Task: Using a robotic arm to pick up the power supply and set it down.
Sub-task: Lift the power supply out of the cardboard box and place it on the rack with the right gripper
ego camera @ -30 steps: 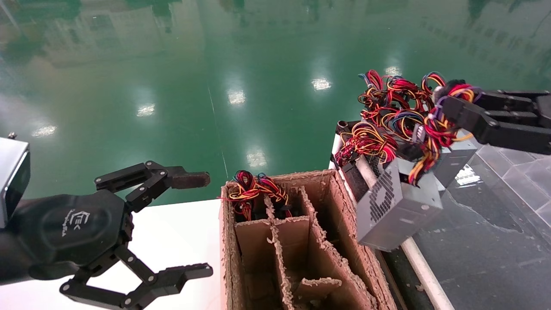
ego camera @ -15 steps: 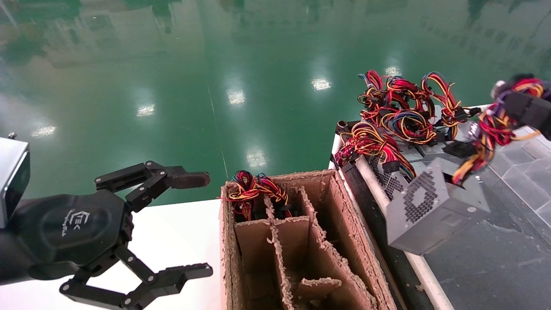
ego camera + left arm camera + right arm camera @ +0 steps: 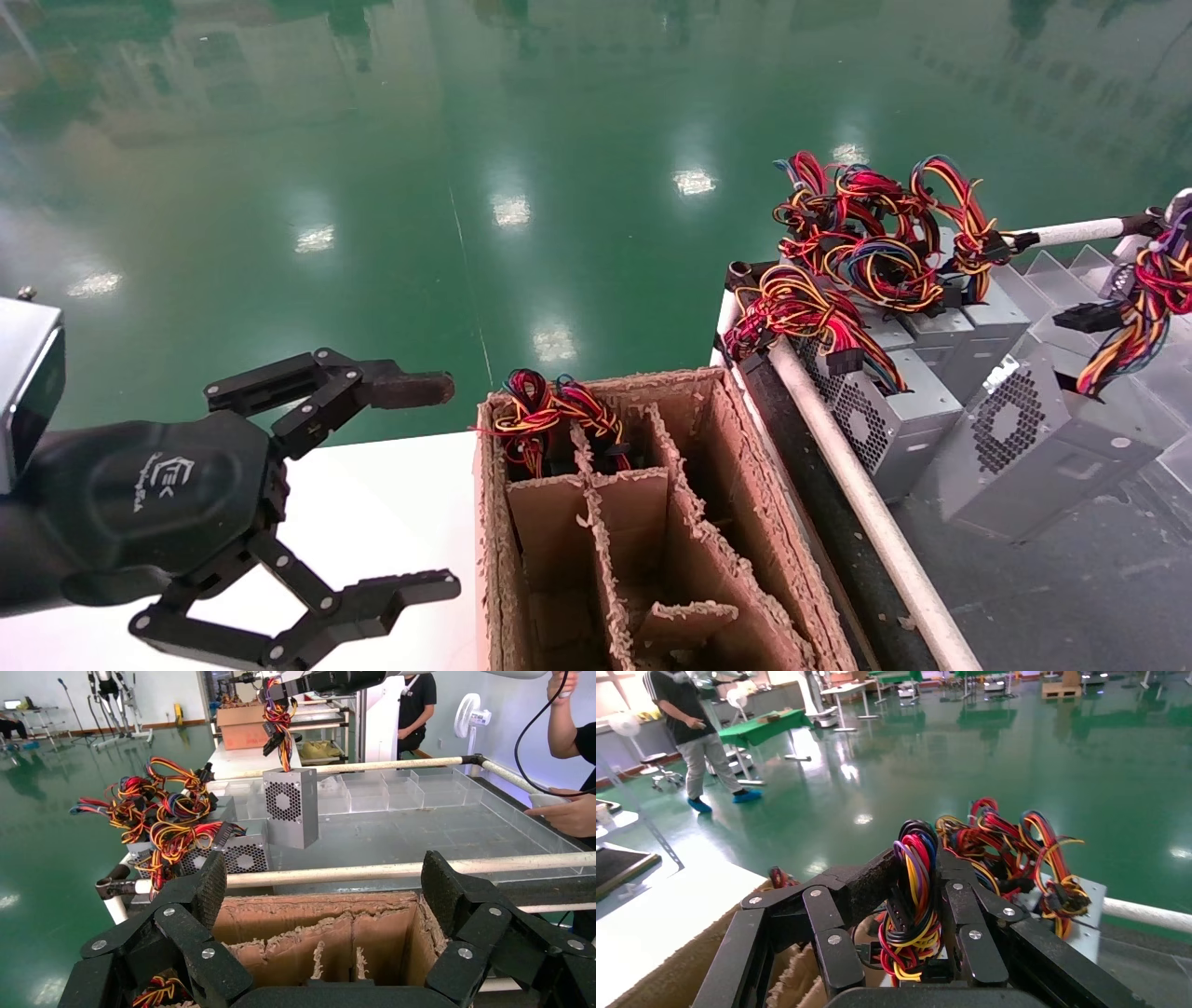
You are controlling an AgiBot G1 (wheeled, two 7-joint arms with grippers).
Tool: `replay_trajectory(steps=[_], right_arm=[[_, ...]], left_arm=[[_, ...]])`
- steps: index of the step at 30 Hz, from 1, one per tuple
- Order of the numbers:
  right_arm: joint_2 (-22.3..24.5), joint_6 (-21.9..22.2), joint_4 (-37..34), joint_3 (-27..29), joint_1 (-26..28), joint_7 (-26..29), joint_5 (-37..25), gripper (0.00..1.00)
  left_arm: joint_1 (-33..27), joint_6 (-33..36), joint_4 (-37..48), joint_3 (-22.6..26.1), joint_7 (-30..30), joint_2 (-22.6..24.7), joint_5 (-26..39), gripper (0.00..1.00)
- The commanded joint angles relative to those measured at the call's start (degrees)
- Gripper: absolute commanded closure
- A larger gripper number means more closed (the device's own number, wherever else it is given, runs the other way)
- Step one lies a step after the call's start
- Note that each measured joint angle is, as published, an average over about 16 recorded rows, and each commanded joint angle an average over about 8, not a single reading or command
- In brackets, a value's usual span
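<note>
1. Nearest to me, my left gripper [image 3: 372,485] hangs idle above the white table [image 3: 391,503], fingers spread wide and holding nothing. I judge it is parked there to stay clear of the work.

2. Just beyond it stands the cardboard box [image 3: 643,522] with ragged dividers. One far compartment holds a bundle of red and yellow wires [image 3: 549,410]; the near compartments look empty, though I cannot see their bottoms.

3. Beside the box, past a white rail [image 3: 857,494], lies the dark tray [image 3: 1071,578]. More power units [image 3: 894,419] sit in a row at its far-left corner, their wire bundles piled on top.

4. The power supply [image 3: 1034,447] I am carrying hangs tilted over the tray, just beside that row, vent side toward me. Whether its lower corner touches the tray I cannot tell.

5. My right gripper [image 3: 916,903] is clenched on the supply's wire bundle [image 3: 914,888], not on the metal case, which is why the box dangles and tilts below it. In the head view only the wires [image 3: 1141,312] show at the right edge; the gripper itself is out of sight there.

6. My judgement: the set-down is close, and lowering slowly matters, since a box hung by wires can swing into its neighbours.
</note>
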Motion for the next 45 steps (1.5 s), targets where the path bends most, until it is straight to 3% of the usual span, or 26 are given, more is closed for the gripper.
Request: replay_trajectory(steps=[1,18,45], right_arm=[[-0.09,-0.06,-1.11,-0.48,0.52,-0.37,-0.33,1.00],[-5.37,0.61,-8.53,-5.51,5.44,-5.17,-6.28,1.00],[-19.29,4.56,-19.97,-10.57,14.29,-11.08,-14.07,1.00]], left_arm=[[0.00,0.00,0.00,0.00,0.00,0.00,0.00,0.00],[0.00,0.00,0.00,0.01,0.00,0.00,-0.01,0.00],[-0.01,-0.01,0.00,0.02,0.01,-0.01,-0.02,0.00]])
